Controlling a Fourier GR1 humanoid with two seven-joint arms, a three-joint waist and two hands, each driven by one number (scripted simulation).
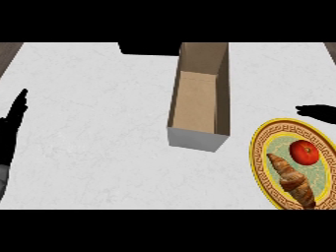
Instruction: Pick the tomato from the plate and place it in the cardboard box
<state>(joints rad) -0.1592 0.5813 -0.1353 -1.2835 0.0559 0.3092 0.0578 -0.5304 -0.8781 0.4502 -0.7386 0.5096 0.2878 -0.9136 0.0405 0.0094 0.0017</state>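
A red tomato [304,151] lies on a round plate [266,135] with a yellow patterned rim at the right of the counter. A brown croissant [292,179] lies beside it on the same plate. The open cardboard box [198,101] stands in the middle, left of the plate, and holds nothing. My right hand [330,114] comes in from the right edge just above the plate, fingers straight and pointing left, apart from the tomato. My left hand [4,133] rests at the left edge, fingers straight and pointing up.
The white marble counter [97,98] has bare room left of the box. A dark block [149,48] sits at the counter's far edge behind the box. Wood floor shows at the upper corners.
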